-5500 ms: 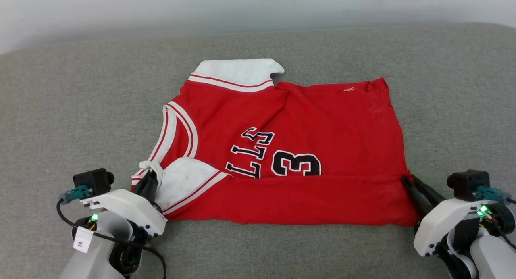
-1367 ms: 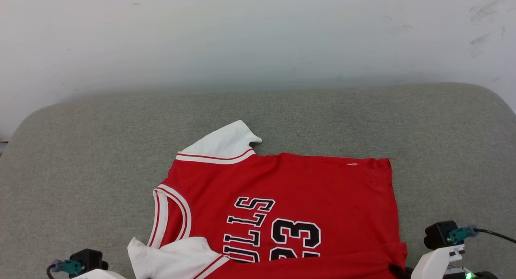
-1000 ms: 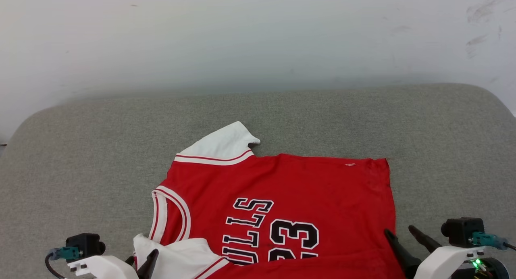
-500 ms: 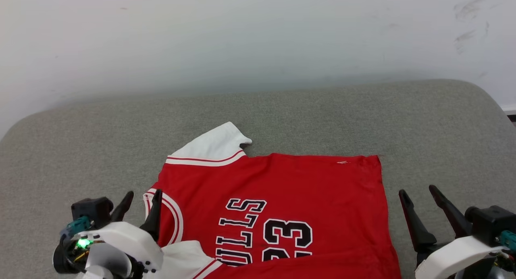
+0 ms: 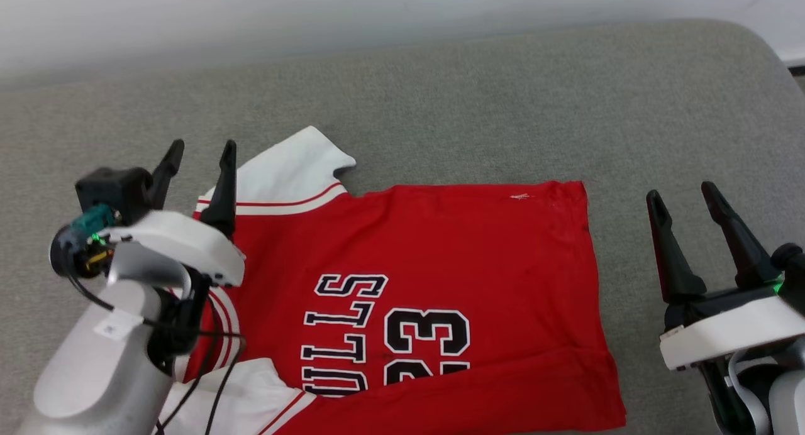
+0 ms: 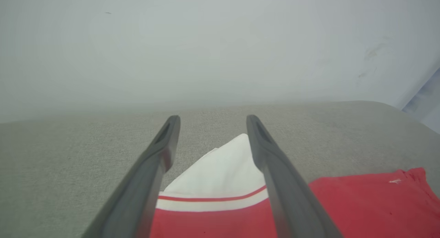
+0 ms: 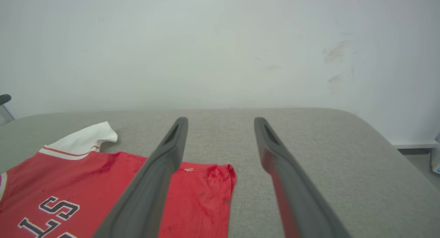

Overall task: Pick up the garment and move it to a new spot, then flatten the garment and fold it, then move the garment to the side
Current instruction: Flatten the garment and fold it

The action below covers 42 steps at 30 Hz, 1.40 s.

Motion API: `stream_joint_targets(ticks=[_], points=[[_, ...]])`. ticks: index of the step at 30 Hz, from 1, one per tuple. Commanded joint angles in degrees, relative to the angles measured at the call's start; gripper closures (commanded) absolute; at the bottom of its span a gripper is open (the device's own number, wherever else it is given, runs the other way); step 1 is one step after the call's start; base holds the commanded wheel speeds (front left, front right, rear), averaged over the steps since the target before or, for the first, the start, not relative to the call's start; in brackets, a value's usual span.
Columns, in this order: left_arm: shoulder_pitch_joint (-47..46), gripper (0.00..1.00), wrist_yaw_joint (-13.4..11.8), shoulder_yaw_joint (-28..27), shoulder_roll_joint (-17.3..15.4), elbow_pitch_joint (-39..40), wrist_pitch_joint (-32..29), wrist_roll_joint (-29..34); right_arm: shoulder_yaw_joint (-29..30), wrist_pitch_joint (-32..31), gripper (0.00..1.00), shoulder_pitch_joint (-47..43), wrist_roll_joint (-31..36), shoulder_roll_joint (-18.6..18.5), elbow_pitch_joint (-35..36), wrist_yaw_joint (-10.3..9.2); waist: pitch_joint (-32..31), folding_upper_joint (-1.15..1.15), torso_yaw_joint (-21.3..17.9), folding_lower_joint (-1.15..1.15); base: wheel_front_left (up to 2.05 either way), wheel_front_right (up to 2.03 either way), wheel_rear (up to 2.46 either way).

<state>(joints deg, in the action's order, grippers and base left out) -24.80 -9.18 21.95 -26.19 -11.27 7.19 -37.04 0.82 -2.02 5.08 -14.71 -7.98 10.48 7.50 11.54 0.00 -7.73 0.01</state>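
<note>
Red white-sleeved jersey T-shirt (image 5: pixel 453 246) flat before me, left hand (image 5: pixel 204 144) and right hand (image 5: pixel 681 191) spread empty, grey padded desk (image 5: pixel 503 89) bare beyond

Grey, fabric-covered tabletop (image 5: pixel 478 89) with rounded corners runs wide here, and right behind it stands a plain pale wall (image 7: pixel 206 42), evenly lit, with a few dark scuff marks (image 7: pixel 338 59) toward its right side in the right wrist view.
</note>
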Motion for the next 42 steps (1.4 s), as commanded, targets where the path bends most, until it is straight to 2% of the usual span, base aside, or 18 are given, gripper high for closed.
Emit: stream_joint_targets(ticks=[1, 8, 12, 16, 20, 24, 29, 30, 31, 32, 33, 39, 42], points=[[-3.36, 0.0, 1.14, 0.05, -0.58, -1.12, -1.31, -0.07, -0.09, 0.7, 0.0, 1.76, 0.03, 0.43, 0.06, -0.02, 4.85, 0.0, -2.93, -0.01, 0.0, 0.0, 0.0], [-14.98, 0.0, 7.49, 1.44, -3.57, -7.3, -12.2, -2.69, -1.4, 2.58, 0.0, 5.9, -0.36, 1.05, -1.72, -0.02, 9.51, 0.0, -6.69, -0.01, 0.0, 0.0, 0.0], [-20.82, 0.0, 11.36, 2.79, -5.45, -12.15, -22.48, -5.57, -1.83, 3.54, 0.0, 6.98, -0.73, 1.57, -3.33, -0.02, 10.84, 0.0, -8.57, -0.01, 0.0, 0.0, 0.0], [-25.65, 0.0, 13.07, 4.95, -7.52, -16.01, -34.56, -7.23, -2.1, 4.41, 0.0, 7.29, -1.07, 1.95, -4.83, -0.03, 11.79, 0.0, -10.11, -0.01, 0.0, 0.0, 0.0], [-28.45, 0.0, 13.05, 6.82, -9.24, -18.78, -45.82, -8.76, -2.67, 5.22, 0.0, 7.55, -1.8, 2.45, -6.17, -0.02, 12.69, 0.0, -11.53, -0.01, 0.0, 0.0, 0.0], [-29.22, 0.0, 12.45, 8.2, -10.2, -20.26, -52.44, -9.32, -2.98, 5.71, 0.0, 7.78, -2.31, 2.68, -6.97, -0.02, 13.48, 0.0, -12.27, -0.01, 0.0, 0.0, 0.0], [-26.67, 0.0, 9.34, 10.33, -9.49, -23.34, -62.02, -10.7, -3.35, 6.09, 0.0, 8.34, -3.28, 2.88, -8.3, -0.02, 14.62, 0.0, -13.0, -0.01, 0.0, 0.0, 0.0], [-26.0, 0.46, 8.89, 10.58, -9.26, -23.53, -63.05, -10.96, -3.4, 6.25, 0.0, 8.54, -3.48, 2.89, -8.48, -0.02, 14.77, 0.0, -13.11, -0.01, 0.0, 0.0, 0.0], [-25.35, 0.63, 8.52, 10.76, -8.87, -23.5, -63.73, -11.27, -3.41, 6.08, 0.0, 8.61, -3.78, 2.9, -8.81, -0.02, 14.92, 0.0, -13.16, -0.01, 0.0, 0.0, 0.0], [-24.96, 0.74, 8.31, 10.9, -8.7, -23.29, -63.66, -11.22, -3.42, 5.85, 0.0, 8.71, -4.03, 2.78, -9.14, -0.02, 15.09, 0.0, -13.19, -0.01, 0.0, 0.0, 0.0], [-24.38, 1.0, 8.04, 10.91, -8.55, -23.32, -63.98, -11.5, -3.48, 5.83, 0.0, 8.95, -4.31, 2.61, -9.44, -0.02, 15.18, 0.0, -13.21, -0.01, 0.0, 0.0, 0.0], [-24.88, 1.0, 7.56, 9.52, -8.67, -21.89, -59.27, -11.03, -2.33, 4.4, 0.0, 10.04, -7.46, 2.45, -12.88, -0.02, 14.36, 0.0, -12.14, -0.01, 0.0, 0.0, 0.0], [-26.23, 1.0, 7.42, 8.63, -8.66, -21.02, -55.82, -10.46, -2.57, 1.78, 0.0, 11.95, -9.71, 0.85, -15.97, -0.02, 13.34, 0.0, -10.87, -0.01, 0.0, 0.0, 0.0]])
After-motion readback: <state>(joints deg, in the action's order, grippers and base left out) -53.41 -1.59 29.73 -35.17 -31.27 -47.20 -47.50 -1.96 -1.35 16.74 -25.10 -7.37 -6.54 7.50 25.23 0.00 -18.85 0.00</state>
